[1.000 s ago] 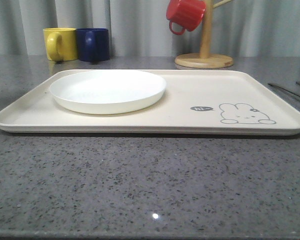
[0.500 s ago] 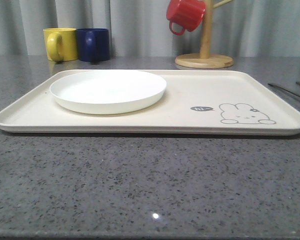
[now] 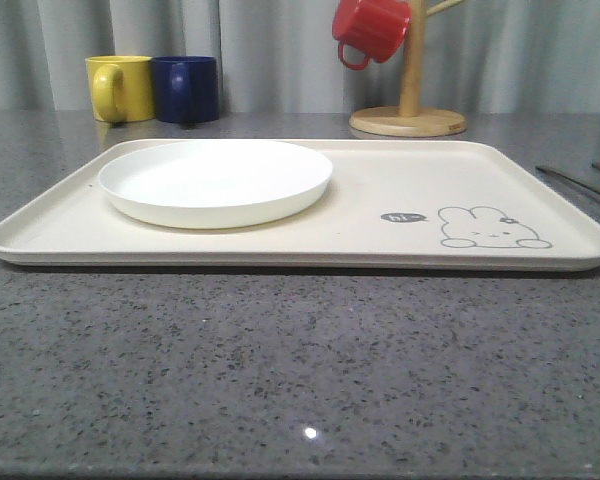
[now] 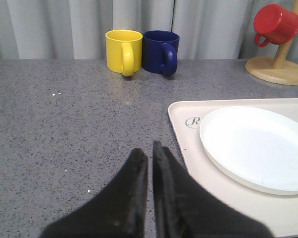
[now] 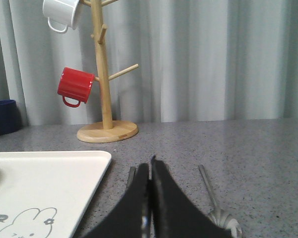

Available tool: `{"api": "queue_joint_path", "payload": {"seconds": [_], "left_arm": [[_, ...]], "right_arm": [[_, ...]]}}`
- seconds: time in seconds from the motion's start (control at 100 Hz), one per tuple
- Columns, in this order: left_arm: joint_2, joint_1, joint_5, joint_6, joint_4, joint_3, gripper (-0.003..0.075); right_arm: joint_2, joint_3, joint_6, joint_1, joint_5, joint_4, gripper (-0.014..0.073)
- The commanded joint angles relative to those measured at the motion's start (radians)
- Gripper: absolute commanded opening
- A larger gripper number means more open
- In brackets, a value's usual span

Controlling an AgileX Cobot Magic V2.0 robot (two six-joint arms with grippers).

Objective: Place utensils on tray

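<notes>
- I see the white plate (image 3: 215, 182) resting on the tray (image 3: 380, 240)'s left part;
- left gripper (image 4: 150, 153) jaws nearly together, holding nothing;
- right gripper (image 5: 150, 171) jaws pressed together above the table (image 5: 248, 148), utensils (image 5: 211, 196) lying beside it.

the cream tray (image 3: 380, 180) carries a small dark speech bubble (image 3: 403, 217) reading "hi", at nine o'clock of its grey rabbit drawing (image 3: 492, 229). its corner shows a circled script "r" (image 4: 192, 122), the rest hidden.

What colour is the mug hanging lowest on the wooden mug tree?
Red, with a smooth body. It shows best in the right wrist view; a white mug hangs above it.
</notes>
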Motion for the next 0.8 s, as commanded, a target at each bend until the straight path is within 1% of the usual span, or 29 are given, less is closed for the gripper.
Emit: {"api": "queue_joint_path", "payload": {"seconds": [0.0,0.11,0.24,0.37,0.38,0.46,0.51,0.64,0.79], "left_arm": [[0.003,0.003,-0.089,-0.009,-0.012,-0.031,-0.0018],[0.003,0.003,-0.090,-0.009,-0.012,-0.031,-0.0018],[0.003,0.003,-0.090,-0.009,-0.012,-0.031,-0.0018],[0.003,0.003,-0.090,-0.009,-0.012,-0.031,-0.0018],[0.003,0.003,-0.090,-0.009,-0.012,-0.031,-0.0018],[0.003,0.003,-0.090,-0.009,-0.012,-0.031,-0.0018],[0.003,0.003,-0.090,-0.009,-0.012,-0.031,-0.0018],[0.003,0.003,-0.090,-0.009,-0.012,-0.031,-0.0018],[0.003,0.003,-0.090,-0.009,-0.012,-0.031,-0.0018]], "right_arm": [[-0.021,-0.059,-0.009,-0.005,-0.049,-0.008,-0.0068],[-0.006,-0.144,-0.009,-0.005,0.071,-0.008,-0.0068],[0.069,-0.307,-0.009,-0.005,0.255,-0.007,-0.0068],[0.228,-0.492,-0.009,-0.005,0.491,0.007,-0.0068],[0.228,-0.501,-0.009,-0.005,0.491,0.007,-0.0068],[0.349,-0.610,-0.009,-0.005,0.639,0.012,-0.0068],[0.414,-0.666,-0.009,-0.005,0.702,0.012,-0.0068],[0.558,-0.777,-0.009,-0.005,0.783,0.032,-0.0068],[0.689,-0.829,-0.009,-0.005,0.787,0.069,-0.0068]]}}
